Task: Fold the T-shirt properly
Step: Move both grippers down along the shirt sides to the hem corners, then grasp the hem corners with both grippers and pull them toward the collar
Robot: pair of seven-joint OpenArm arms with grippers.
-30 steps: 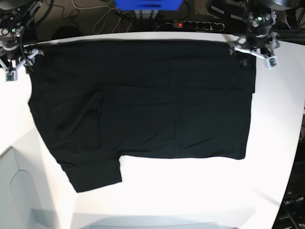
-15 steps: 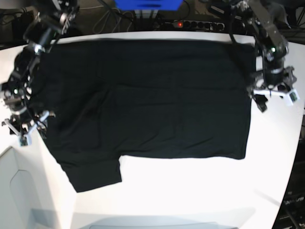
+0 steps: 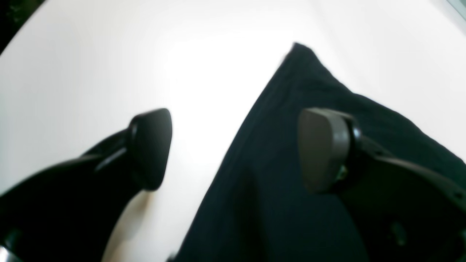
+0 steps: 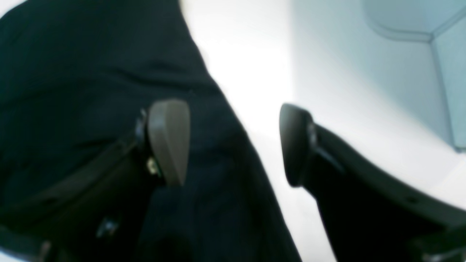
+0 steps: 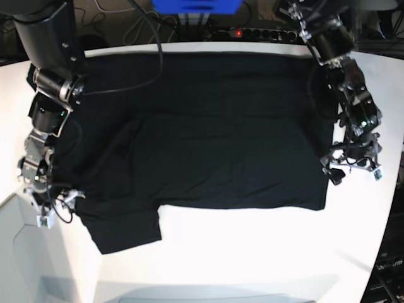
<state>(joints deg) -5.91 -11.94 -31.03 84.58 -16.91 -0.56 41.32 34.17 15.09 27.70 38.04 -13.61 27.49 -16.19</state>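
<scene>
One black T-shirt (image 5: 208,139), partly folded, flat on table (image 5: 252,252).

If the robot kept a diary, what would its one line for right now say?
T-shirt: flat on table, partly folded | left gripper: open over shirt's side edge | right gripper: open over opposite edge | nothing gripped

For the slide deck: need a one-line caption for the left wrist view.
Open left gripper straddling the black T-shirt's edge over the white table.
</scene>
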